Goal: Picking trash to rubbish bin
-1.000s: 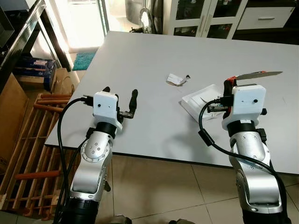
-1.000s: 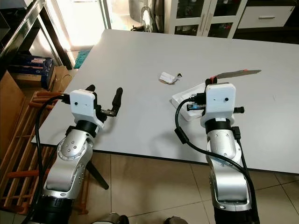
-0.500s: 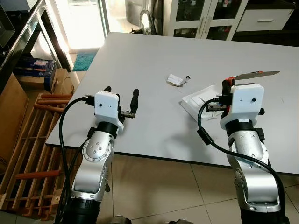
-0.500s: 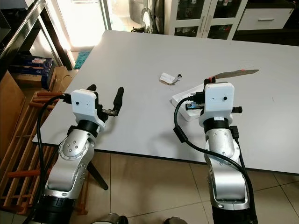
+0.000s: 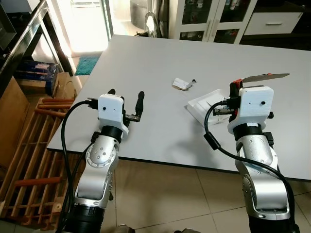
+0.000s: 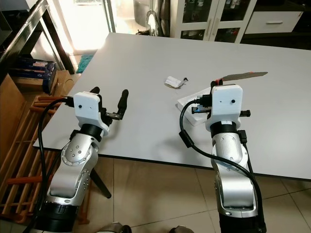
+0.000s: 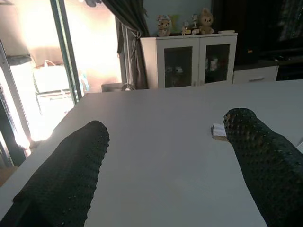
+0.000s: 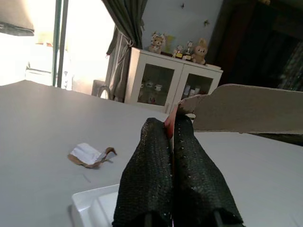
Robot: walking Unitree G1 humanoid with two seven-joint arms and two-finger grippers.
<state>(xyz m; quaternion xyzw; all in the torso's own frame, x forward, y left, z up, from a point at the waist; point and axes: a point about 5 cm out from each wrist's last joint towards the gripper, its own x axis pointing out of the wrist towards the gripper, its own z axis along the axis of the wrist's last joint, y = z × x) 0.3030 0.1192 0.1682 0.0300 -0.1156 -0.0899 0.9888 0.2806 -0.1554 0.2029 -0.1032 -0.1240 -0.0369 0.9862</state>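
Grey-brown card [image 8: 246, 109] stays pinched in the right gripper [image 8: 174, 124], fingers pressed together, barely shifted over 1 s; white tray [image 5: 206, 106] just below. Left gripper [image 5: 125, 99] spread, idle. Crumpled scrap [image 5: 183, 83] lies ahead, uncollected; binning likely next.

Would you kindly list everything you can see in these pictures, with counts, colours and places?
Table: one, grey, before the robot.
Wrapper: one, white and brown, crumpled, mid-table.
Tray: one, white, on the table beside the right gripper.
Card: one, grey-brown flat piece with a red end, held off the table by the right gripper.
Cabinet: one, white with glass doors, beyond the table.
Rack: one, wooden, on the floor at the robot's left.
Mat: one, teal, on the floor by the bright doorway.
Left gripper: black fingers open, over the table's near edge.
Right gripper: black fingers shut on the card.
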